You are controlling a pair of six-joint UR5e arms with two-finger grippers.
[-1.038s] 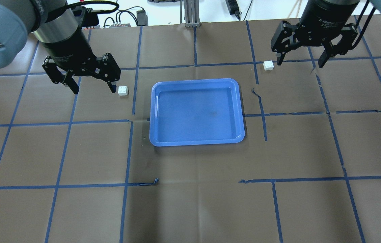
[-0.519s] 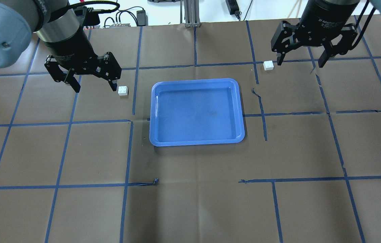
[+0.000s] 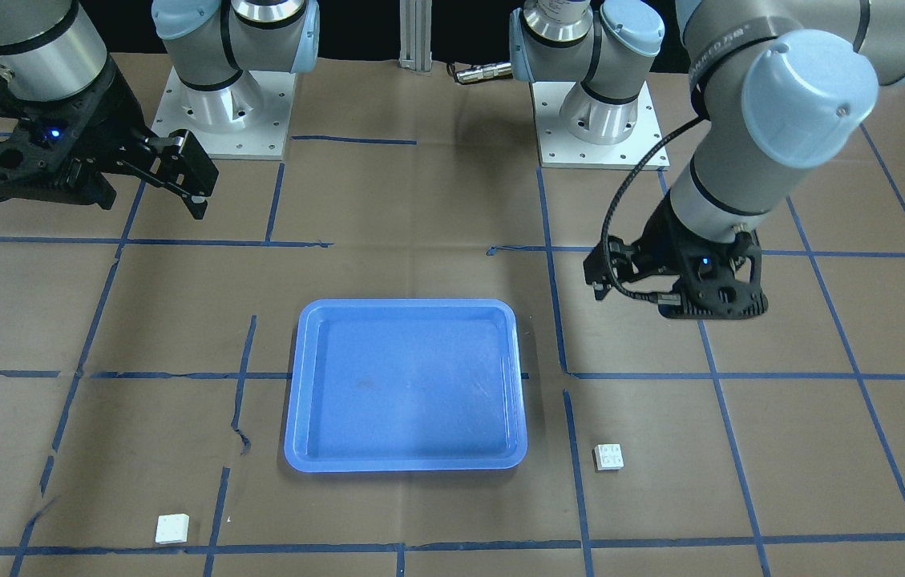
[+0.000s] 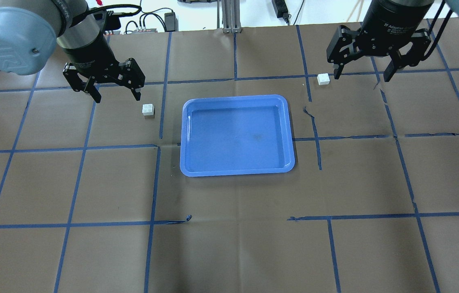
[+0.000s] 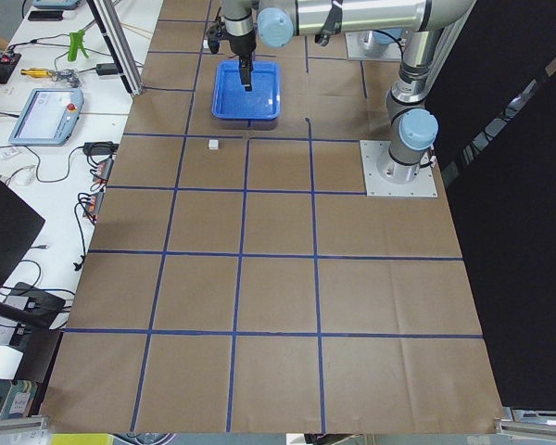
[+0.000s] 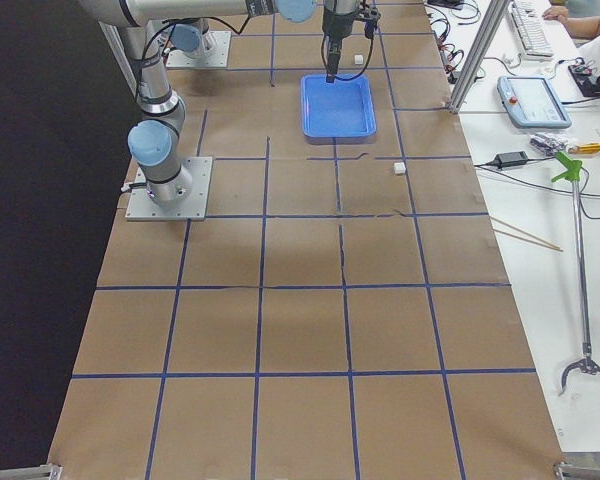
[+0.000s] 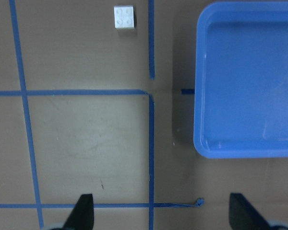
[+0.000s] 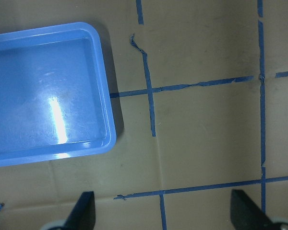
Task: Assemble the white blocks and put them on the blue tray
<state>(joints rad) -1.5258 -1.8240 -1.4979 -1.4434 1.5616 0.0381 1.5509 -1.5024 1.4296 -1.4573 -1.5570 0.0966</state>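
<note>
The left fingers point(image 4: 136, 92) are spread wide and hold nothing, and the right fingers point(image 4: 336, 71) are spread wide and hold nothing too. Both pairs hang high above the table point(image 4: 229, 252). The left white block point(image 4: 148, 110) sits flat on the table far below the left fingers. It lies well below those fingers, outside the tray, and touches neither. In the left wrist view this block point(image 7: 124, 17) is up at the top edge and a bit to one side, not in the gap between the two tips, so I think the left arm must move over that way before it can come down on it. The right white block point(image 4: 323, 79) sits on the table far below the right fingers, off the tray's corner. Each arm is still high above the level of its own block. The blocks are square, so there is no long side to line up with. Both lie outside the tray, well apart and not joined. The right wrist view shows the tray and the tape lines point(image 8: 149, 91) but not the right block, and its studs are too small to make out from above
</note>
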